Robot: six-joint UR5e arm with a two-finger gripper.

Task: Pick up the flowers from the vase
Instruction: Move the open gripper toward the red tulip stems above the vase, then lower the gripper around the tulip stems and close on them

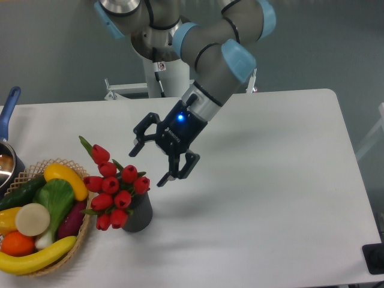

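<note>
Nearest to me, low and off to the left of the claw, sits the wicker basket [84, 231] heaped with produce: a long banana [36, 258] along its front edge, an orange [17, 243], a pale round onion [32, 219], a leafy green [57, 201], a cucumber [21, 192] and a yellow pepper [65, 179].

Just right of the basket and below-left of the claw stands the vase [139, 213], dark grey, upright on the white table [270, 210]. The flowers [114, 186] are in it, red tulip buds bunched together and spilling out wider than the vase, leaning towards the basket, with 1 bud and a green leaf sticking up at the top left. I count about 10 buds, though a few overlap and I can't be sure.

The gripper [155, 156] hangs in the air just above and to the right of the blooms, its black fingers spread wide apart with nothing between them. It is tilted down and to the left, close to the top buds but not touching them as far as I can see. A blue light glows on the wrist behind it.

Beyond the basket, far left of the claw, a metal pot [7, 165] with a blue handle pokes in at the table's edge.
</note>
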